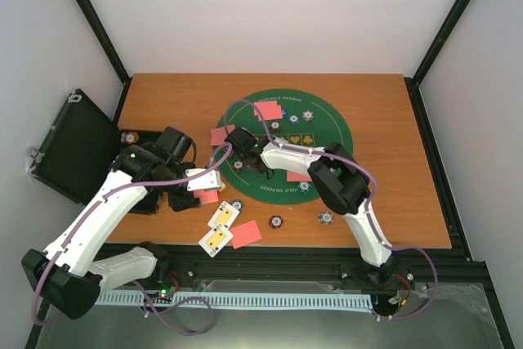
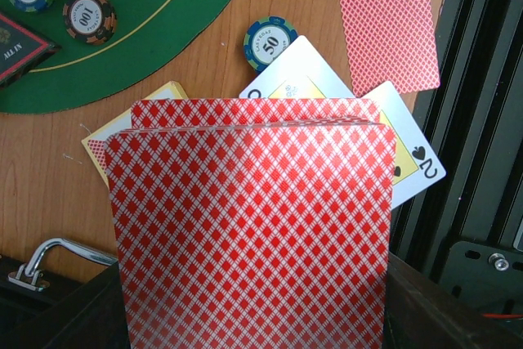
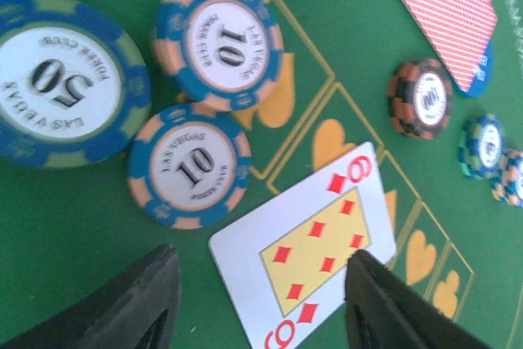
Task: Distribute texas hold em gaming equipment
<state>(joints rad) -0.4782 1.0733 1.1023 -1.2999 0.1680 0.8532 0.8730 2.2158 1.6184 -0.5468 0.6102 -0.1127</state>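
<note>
My left gripper (image 1: pixel 203 186) is shut on a stack of red-backed cards (image 2: pixel 253 226) that fills the left wrist view and hides its fingers. Under it lie face-up cards (image 2: pixel 294 79), a 50 chip (image 2: pixel 268 42) and one red-backed card (image 2: pixel 386 29) on the wood. My right gripper (image 3: pixel 261 308) is open low over the green mat (image 3: pixel 73 226), its fingers either side of a face-up six of diamonds (image 3: pixel 306 247). Two 10 chips (image 3: pixel 189 167) and a 50 chip (image 3: pixel 61 79) lie just beyond it. The black red-edged triangle marker (image 2: pixel 20 46) lies on the mat.
The open black case (image 1: pixel 78 149) stands at the table's left edge, its handle (image 2: pixel 41 263) close to my left gripper. More chips (image 1: pixel 277 222) and cards (image 1: pixel 246 234) lie near the front edge. A red-backed card (image 3: pixel 449 6) and chips (image 3: pixel 421 97) lie farther across the mat.
</note>
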